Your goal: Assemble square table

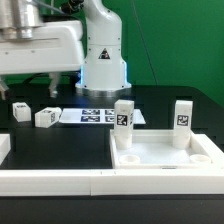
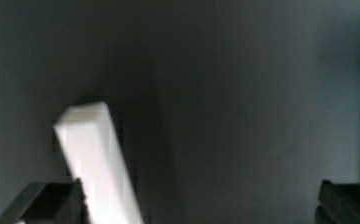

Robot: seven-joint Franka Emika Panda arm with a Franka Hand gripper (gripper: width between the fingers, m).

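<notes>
Nearest to me in the exterior view is a long low white border rail (image 1: 60, 183) running along the front of the black bench (image 1: 60, 145). Just behind it, toward the exterior view's right, the square table top (image 1: 165, 157) lies flat on the bench with its raised rim upward. Two legs stand upright at its far corners, each showing a black-and-white tag: the left upright leg (image 1: 123, 117) and the right upright leg (image 1: 183, 115). The other two legs lie loose on the bench, well apart from the top, toward the exterior view's left. The nearer loose leg (image 1: 47, 117) sits just beside the marker board (image 1: 93, 115), and the outer loose leg (image 1: 20, 110) lies further left. The white arm (image 1: 35, 45) reaches over that side of the bench, with the robot base (image 1: 102, 55) behind the marker board and a green backdrop (image 1: 180, 40) beyond. In the wrist view my pincer (image 2: 195, 205) is spread wide, its dark fingers (image 2: 44, 200) far apart with nothing clamped between them. A blurred white block (image 2: 92, 160) lies below, close beside one finger. I cannot tell whether they touch, nor which leg it is.
</notes>
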